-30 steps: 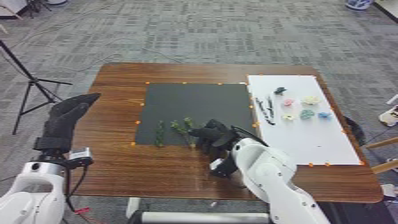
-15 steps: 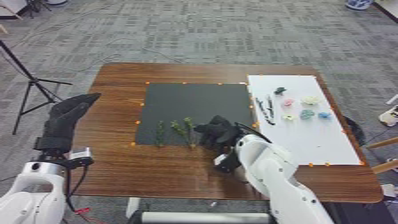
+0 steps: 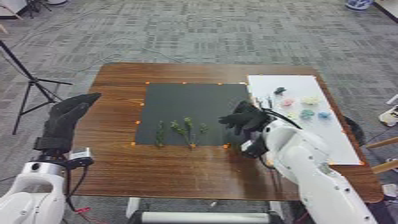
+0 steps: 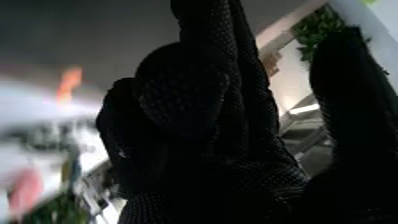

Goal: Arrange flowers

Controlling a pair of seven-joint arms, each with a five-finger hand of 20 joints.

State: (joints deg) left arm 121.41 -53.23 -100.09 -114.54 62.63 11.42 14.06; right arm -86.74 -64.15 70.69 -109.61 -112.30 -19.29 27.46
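Sprigs (image 3: 188, 132), slender, green and leafy, lie on the flat black mat (image 3: 191, 100) along its near side. Small, rounded, pale blooms (image 3: 309, 100) dot the smooth white board (image 3: 315, 145). The right hand (image 3: 244, 119), in coarse woven fabric, is relaxed and released at the mat's right edge; the left hand (image 3: 67, 115), released, is straight-fingered by the brown wooden table's (image 3: 115, 170) left edge.

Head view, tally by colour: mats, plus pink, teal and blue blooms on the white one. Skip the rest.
Black mat: 1
White mat: 1
Pink bloom: 1
Teal bloom: 1
Blue bloom: 1
Total: 5 (2 mats, 3 blooms)
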